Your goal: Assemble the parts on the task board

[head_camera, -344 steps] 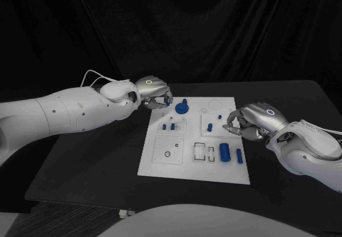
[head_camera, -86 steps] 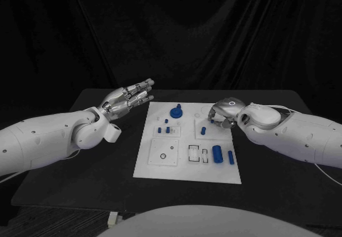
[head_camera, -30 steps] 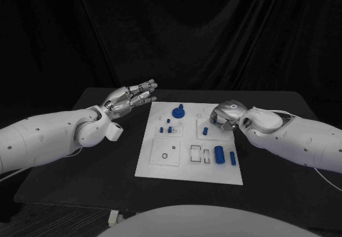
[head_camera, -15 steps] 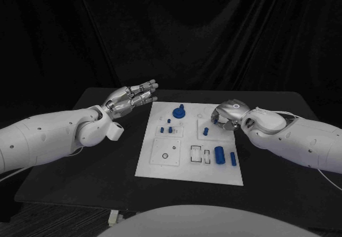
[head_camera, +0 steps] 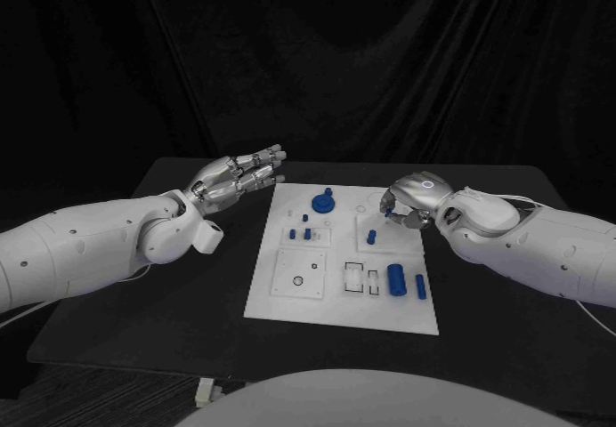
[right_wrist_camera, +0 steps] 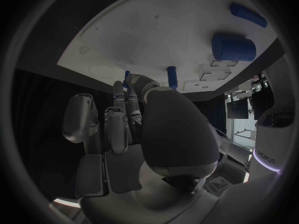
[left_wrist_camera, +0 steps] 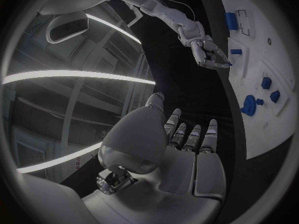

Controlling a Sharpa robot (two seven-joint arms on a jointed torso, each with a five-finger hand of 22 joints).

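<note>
The right hand [head_camera: 413, 203] hovers over the far right part of the task board [head_camera: 298, 302], fingers curled in, seemingly pinching a small blue part [head_camera: 386, 214] at their tips, probably to seat it; the hold itself cannot be confirmed. A short blue peg [head_camera: 372, 237] stands just beneath those fingertips. The left hand [head_camera: 236, 181] is held flat with fingers straight and apart, empty, beside the board's far left corner, likely parked clear of the work. A large blue cylinder [head_camera: 397, 277] lies nearer the robot. No writing is legible on the board.
</note>
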